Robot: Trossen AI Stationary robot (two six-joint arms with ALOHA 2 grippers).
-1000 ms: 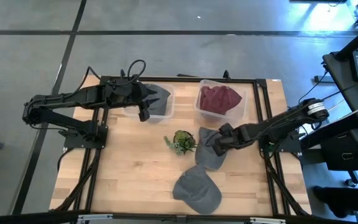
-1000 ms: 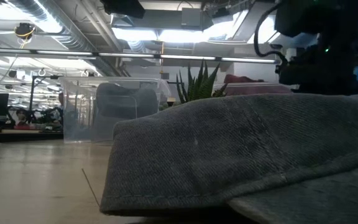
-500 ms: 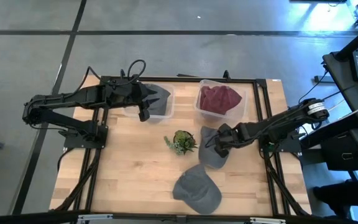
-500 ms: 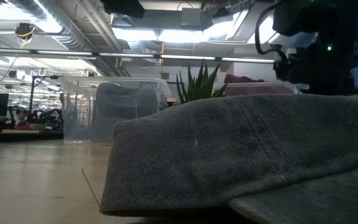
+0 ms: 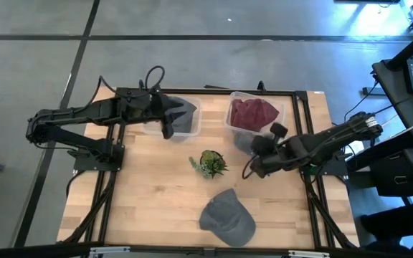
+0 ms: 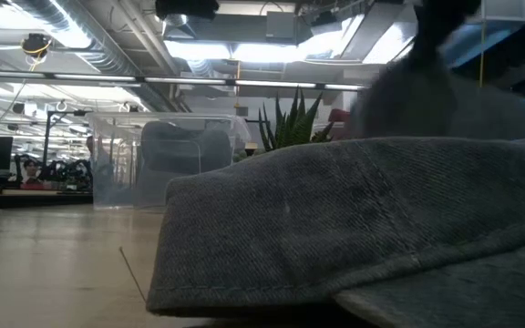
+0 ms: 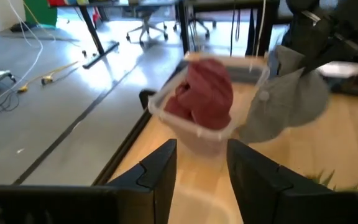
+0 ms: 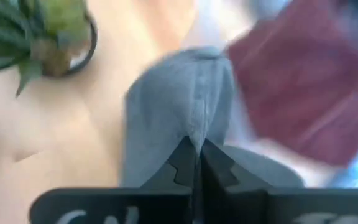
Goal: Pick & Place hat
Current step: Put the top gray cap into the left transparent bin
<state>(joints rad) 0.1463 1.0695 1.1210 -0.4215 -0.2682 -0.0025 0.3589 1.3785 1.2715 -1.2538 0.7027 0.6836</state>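
My right gripper [image 8: 194, 163] is shut on a grey hat [image 5: 244, 140], which hangs in the air beside the clear bin [image 5: 278, 122] that holds a red hat [image 5: 253, 113]. The left wrist view also shows this grey hat [image 7: 286, 99] hanging clear of the table. A second grey hat [image 5: 226, 215] lies flat on the table near the front edge and fills the low view [image 6: 354, 228]. Another grey hat [image 5: 183, 116] lies in the left clear bin [image 5: 196, 125]. My left gripper [image 7: 201, 163] stands open above that bin, with nothing between its fingers. My right gripper pinches a raised fold of the hat's cloth [image 8: 192, 132] between its two shut fingers. The hat is lifted clear of the table and hangs below the fingers [image 7: 272, 62], slack.
A small potted plant [image 5: 210, 163] stands mid-table, just left of the lifted hat. The two clear bins stand along the far edge. Bare wood [image 5: 142, 193] lies to the near left.
My right gripper has risen and moved toward the far edge and the bin with the red hat. The grey hat, which lay on the table next to the plant, has come up with it and is now lifted clear.
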